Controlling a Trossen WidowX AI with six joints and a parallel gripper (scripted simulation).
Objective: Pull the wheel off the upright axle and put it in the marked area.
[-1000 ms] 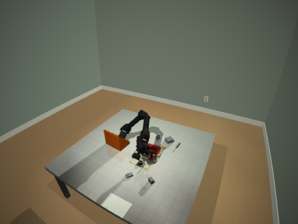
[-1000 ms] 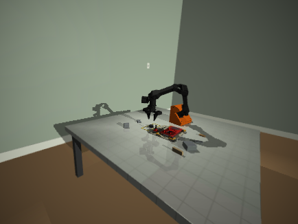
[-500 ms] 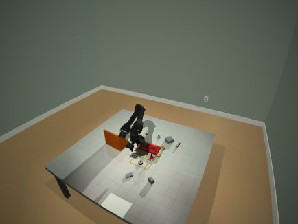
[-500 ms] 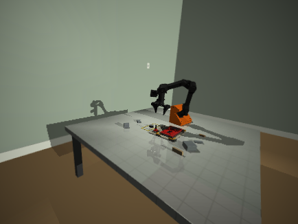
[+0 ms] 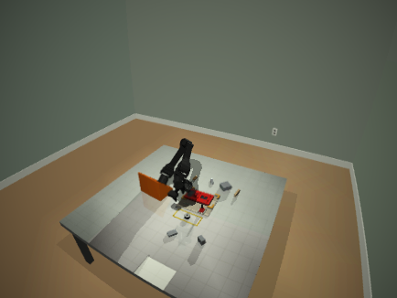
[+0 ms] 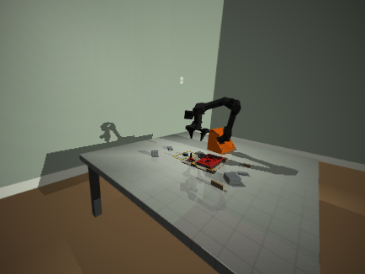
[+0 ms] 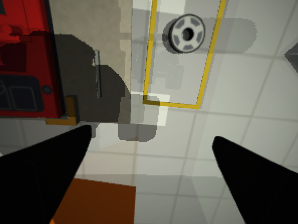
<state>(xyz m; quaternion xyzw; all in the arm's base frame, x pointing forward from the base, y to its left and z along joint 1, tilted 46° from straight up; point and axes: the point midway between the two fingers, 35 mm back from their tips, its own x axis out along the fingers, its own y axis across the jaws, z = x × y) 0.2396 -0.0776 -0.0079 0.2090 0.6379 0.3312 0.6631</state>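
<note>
The wheel (image 5: 187,216) (image 7: 187,24), grey with a dark tyre, lies flat inside the yellow outline of the marked area (image 5: 185,220) (image 7: 175,105); its edge is clear of the lines. My gripper (image 6: 197,139) (image 7: 153,136) is wide open and empty. It hangs well above the table, off the near end of the marked area, apart from the wheel. A thin grey pin (image 7: 98,74) shows on the beige board with no wheel on it; I cannot tell whether it is the axle. A dark post on a small red piece (image 5: 201,210) (image 6: 191,159) also stands by the board.
The red panel (image 5: 199,196) (image 6: 211,161) (image 7: 57,102) sits on the board beside the marked area, with a tan corner bracket (image 7: 72,111). Several grey blocks (image 5: 225,186) (image 5: 172,233) (image 6: 232,178) and a tan strip (image 5: 237,193) (image 6: 217,185) lie around. The orange base (image 5: 153,186) (image 6: 219,143) stands behind.
</note>
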